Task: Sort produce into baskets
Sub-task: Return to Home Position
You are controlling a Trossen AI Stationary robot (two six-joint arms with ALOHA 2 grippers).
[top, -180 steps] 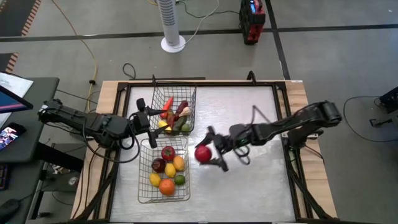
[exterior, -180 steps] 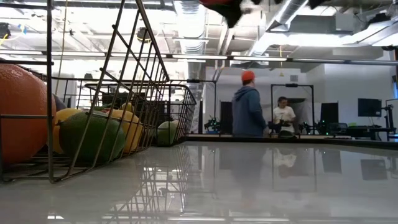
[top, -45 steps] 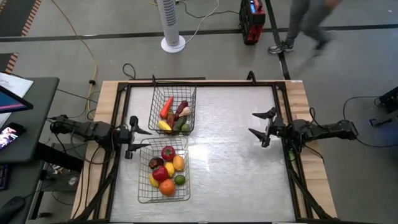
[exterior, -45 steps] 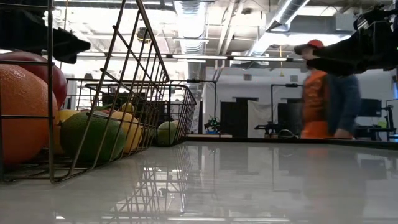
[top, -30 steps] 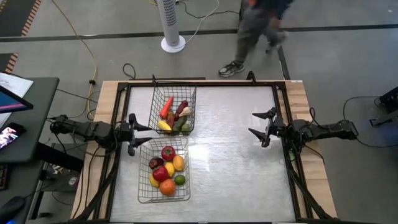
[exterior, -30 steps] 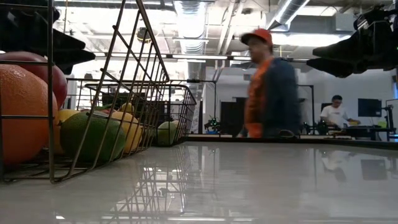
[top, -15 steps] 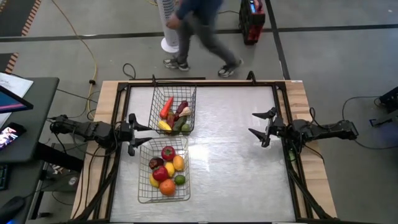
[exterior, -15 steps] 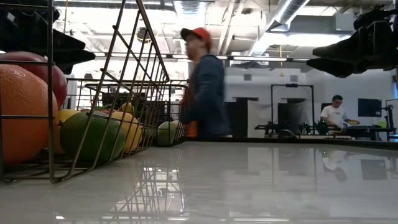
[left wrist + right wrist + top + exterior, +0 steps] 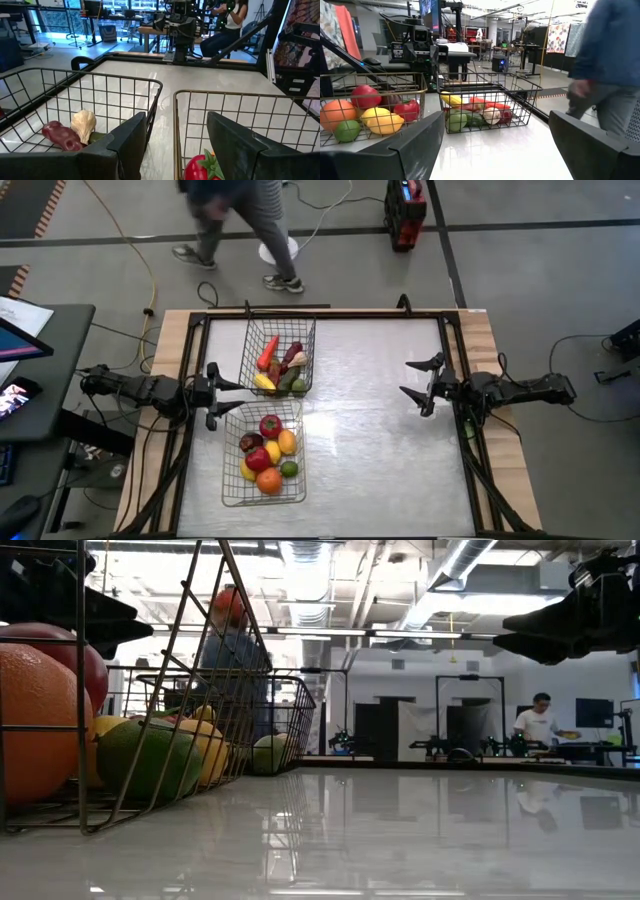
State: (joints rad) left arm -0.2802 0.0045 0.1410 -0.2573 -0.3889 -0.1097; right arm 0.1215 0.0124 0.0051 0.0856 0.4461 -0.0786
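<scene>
My left gripper [image 9: 232, 396], just beside the two wire baskets [image 9: 250, 345] holding all visible produce [image 9: 270, 426], and my right gripper [image 9: 406, 378] at the table's [image 9: 380, 440] opposite edge both gape empty, so homing well means settling level, clear of the mesh.

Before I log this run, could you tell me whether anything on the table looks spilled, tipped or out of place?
Nothing stands out. The far basket and the near basket sit upright with the produce inside, none loose on the table. The left gripper and right gripper hang open at opposite sides.
</scene>
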